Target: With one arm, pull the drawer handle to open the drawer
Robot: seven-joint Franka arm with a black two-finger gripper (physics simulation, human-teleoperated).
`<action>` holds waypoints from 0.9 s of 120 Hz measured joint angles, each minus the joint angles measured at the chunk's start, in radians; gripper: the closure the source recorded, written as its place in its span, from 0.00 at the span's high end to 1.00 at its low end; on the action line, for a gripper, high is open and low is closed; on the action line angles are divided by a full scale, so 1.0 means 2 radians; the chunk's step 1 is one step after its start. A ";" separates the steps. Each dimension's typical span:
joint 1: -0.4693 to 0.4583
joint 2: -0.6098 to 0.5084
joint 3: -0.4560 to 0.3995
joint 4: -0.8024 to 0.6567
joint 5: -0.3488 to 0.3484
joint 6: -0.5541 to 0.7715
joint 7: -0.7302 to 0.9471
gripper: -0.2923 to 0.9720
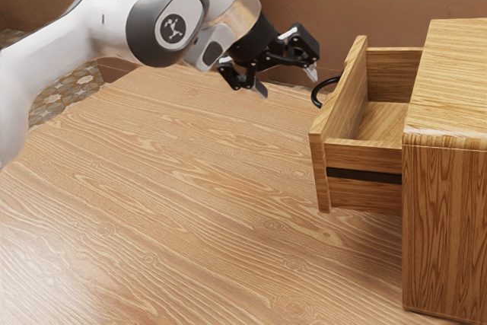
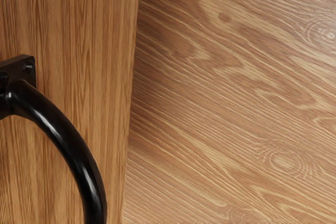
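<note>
Table (image 1: 152, 211), wood-grain, takes up most of the ext. view. Cabinet (image 1: 449, 188) stands at that view's right, same wood. Arm (image 1: 91, 28), white w/ a grey joint cap, comes in from upper left. Drawer (image 1: 358, 142) sits well out of the cabinet, front panel toward the arm, so the task looks about done.

Gripper (image 1: 285, 75) hangs just beside that panel, fingers spread wide w/ nothing between them, gripping nothing. Handle (image 1: 323, 90), a thin black loop on the panel, lies just off the nearer fingertip; touching or not, can't tell. Its small bolt plate (image 2: 18, 69) shows close up in the wrist view.

Risks, as I judge them:
- Any fwd drift of the hand could knock the panel and push the drawer back in.
- A re-grasp could miss, since the loop is thin and the fingers sit off to one side.
- Pulling much further may run the drawer off its rails or drag the cabinet across the table.
</note>
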 joint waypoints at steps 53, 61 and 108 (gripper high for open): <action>0.024 0.031 -0.025 0.003 0.002 0.007 0.000 0.78; 0.024 0.033 -0.026 0.003 0.006 0.007 0.000 0.77; 0.026 -0.035 -0.028 -0.058 0.058 0.004 -0.001 0.77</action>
